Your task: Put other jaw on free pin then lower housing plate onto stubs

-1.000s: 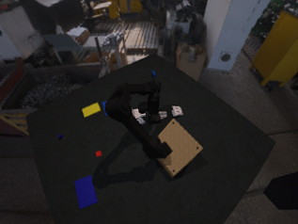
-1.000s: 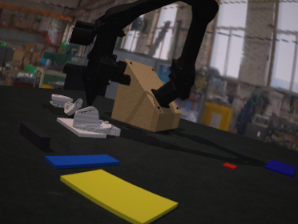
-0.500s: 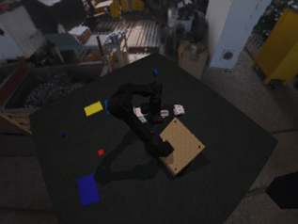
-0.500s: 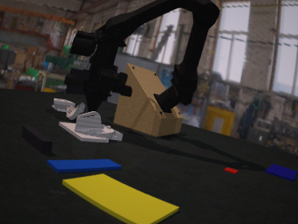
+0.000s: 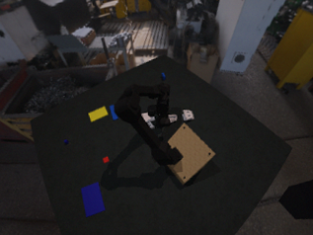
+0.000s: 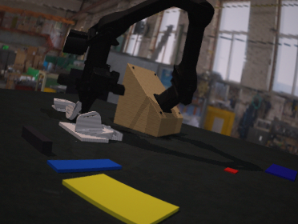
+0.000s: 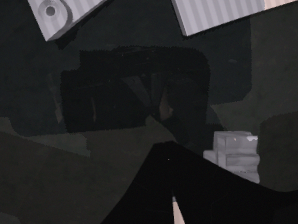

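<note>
My gripper (image 5: pixel 165 121) (image 6: pixel 84 114) (image 7: pixel 164 151) is shut and empty, pointing down close to the table. A white jaw-like piece (image 6: pixel 73 110) (image 7: pixel 236 156) is tipped up beside the fingertips, off the base; the fingers partly hide it in the wrist view. The white base plate (image 6: pixel 72 129) lies nearer the exterior camera, with a rounded white piece (image 6: pixel 89 121) raised on it. A round pin (image 7: pixel 50 10) shows at the wrist view's top left. Another white piece (image 5: pixel 188 114) (image 6: pixel 62 105) lies apart on the other side. Meshing and the housing plate's identity cannot be told.
A wooden wedge block (image 5: pixel 191 148) (image 6: pixel 136 110) stands close by, under the arm's base. A black bar (image 6: pixel 37 141), a blue tile (image 6: pixel 84 165) and a yellow tile (image 5: pixel 98 113) (image 6: pixel 120 199) lie near the base plate. A red tile (image 5: pixel 105 159) and a dark blue tile (image 5: pixel 93 200) lie farther off.
</note>
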`<state>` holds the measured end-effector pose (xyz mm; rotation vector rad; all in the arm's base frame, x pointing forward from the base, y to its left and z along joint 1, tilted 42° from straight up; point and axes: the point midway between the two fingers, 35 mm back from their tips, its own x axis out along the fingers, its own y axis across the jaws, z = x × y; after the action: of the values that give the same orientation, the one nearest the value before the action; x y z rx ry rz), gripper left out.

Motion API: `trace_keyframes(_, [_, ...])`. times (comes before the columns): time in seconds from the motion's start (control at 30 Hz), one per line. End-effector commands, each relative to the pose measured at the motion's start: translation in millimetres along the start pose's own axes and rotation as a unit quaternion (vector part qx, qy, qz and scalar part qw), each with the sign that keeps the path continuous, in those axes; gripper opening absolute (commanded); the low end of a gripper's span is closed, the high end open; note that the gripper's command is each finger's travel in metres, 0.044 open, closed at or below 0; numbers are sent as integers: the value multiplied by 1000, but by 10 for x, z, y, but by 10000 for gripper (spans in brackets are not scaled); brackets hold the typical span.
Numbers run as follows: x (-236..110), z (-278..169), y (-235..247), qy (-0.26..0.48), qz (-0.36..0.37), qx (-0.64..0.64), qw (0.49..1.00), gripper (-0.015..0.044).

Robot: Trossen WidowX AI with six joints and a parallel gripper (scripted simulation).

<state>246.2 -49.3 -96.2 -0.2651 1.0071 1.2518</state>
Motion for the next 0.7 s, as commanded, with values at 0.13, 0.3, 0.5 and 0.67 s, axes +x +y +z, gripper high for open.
trace_keyframes(0.13, [-12, 10, -148, -1, -3, 0, 1000, 0])
trace_keyframes(0.3, [-12, 11, -230, -1, -3, 0, 1000, 0])
trace_keyframes(0.5, [-9, 12, -324, -1, -3, 0, 1000, 0])
trace_keyframes(0.67, [-8, 12, -334, -1, -3, 0, 1000, 0])
